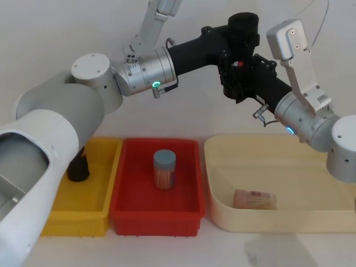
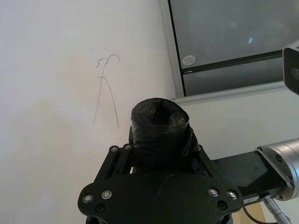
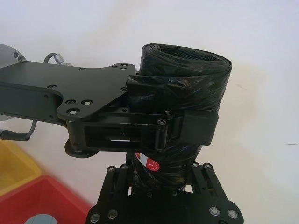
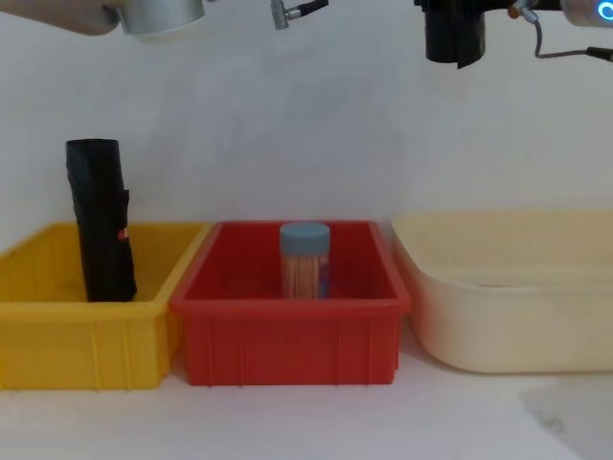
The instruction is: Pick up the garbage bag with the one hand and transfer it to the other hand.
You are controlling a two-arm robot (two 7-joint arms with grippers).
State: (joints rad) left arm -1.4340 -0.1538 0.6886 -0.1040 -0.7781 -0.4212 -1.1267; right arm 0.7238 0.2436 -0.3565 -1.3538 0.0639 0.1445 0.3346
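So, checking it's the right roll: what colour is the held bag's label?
White and red on the black garbage bag, clearest in the right wrist view.

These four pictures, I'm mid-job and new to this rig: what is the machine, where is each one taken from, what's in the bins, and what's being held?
It is a robot with two arms, each ending in a black gripper. The head view looks down from above, the chest view looks across the table, and each wrist view sits on one arm.

Both grippers meet high above the bins. The left gripper and the right gripper are both closed on the garbage bag, a tight black roll; in the right wrist view its label shows.

Below, a yellow bin holds a taller black roll, a red bin holds a blue-lidded jar, and a cream tub holds a small tan packet.
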